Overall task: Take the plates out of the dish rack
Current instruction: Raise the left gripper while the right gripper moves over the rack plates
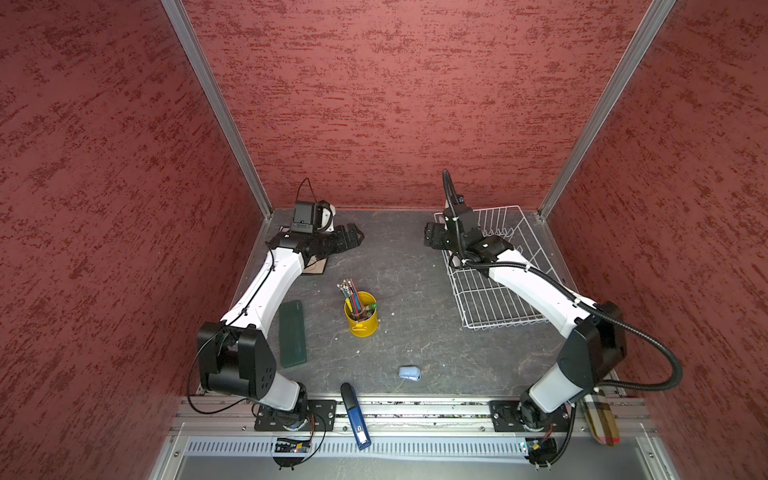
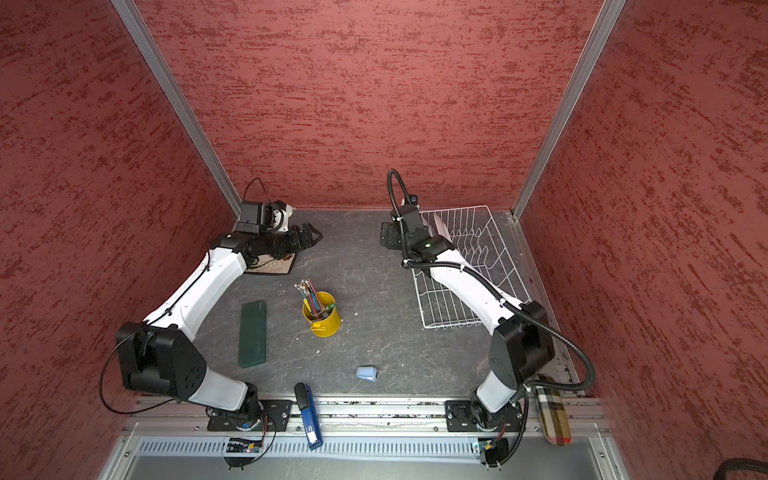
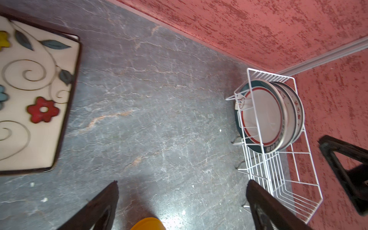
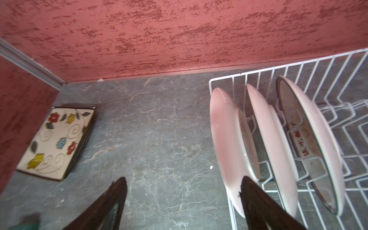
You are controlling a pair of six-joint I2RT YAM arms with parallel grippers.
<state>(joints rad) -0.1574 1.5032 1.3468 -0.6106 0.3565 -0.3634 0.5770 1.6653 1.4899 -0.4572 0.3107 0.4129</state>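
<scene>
The right end effector (image 4: 183,178) stood wide and empty, with only bare surface (image 4: 159,129) between its fingers. Just beside one finger (image 4: 258,203), three round plates (image 4: 272,139) stood on edge in the dish rack (image 4: 350,127). The nearest plate's rim ran behind that finger, and whether they touched I could not tell. Well off to its other side, the square plates (image 4: 57,139) lay flat and stacked near the wall corner. The left end effector (image 3: 183,181) was spread wide too, gripping nothing, with the square plates close beside it and the rack well ahead across the surface. In a top view a yellow pencil cup (image 1: 361,316) stood between the two arms.
</scene>
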